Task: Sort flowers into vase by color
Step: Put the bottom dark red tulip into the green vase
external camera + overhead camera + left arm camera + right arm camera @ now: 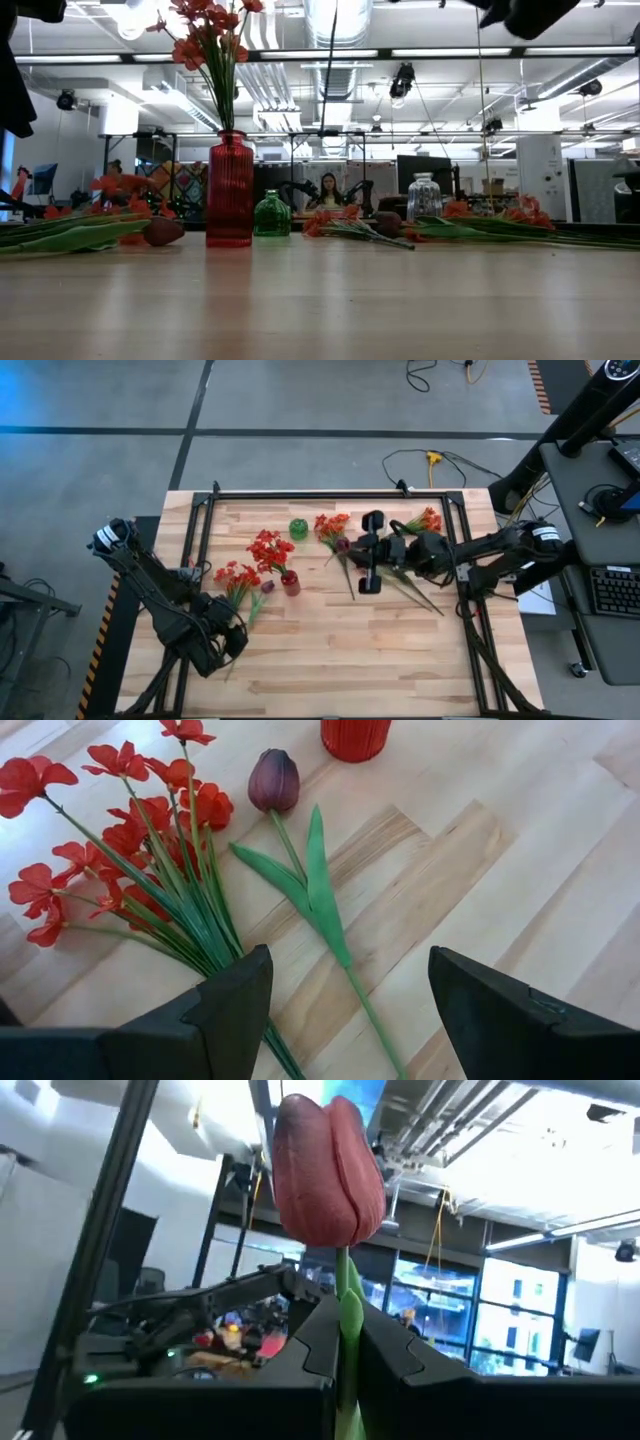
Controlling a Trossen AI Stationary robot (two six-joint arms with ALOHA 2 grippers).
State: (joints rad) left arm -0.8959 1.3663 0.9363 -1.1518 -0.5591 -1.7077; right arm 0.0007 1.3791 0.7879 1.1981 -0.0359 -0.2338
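Tulip stands pinched upright between the right claw's closed fingers.

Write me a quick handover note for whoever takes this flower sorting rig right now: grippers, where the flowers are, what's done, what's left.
Right gripper: shut on a purple tulip, raised above the table's right half.
Left gripper: open, low over the front left, above a loose red bunch and a second purple tulip.
Done: a red bunch stands in the red vase.
Green vase and clear vase: no flowers visible in either.
Left: the held tulip, the loose flowers front left, and orange-red bunches lying near the back.
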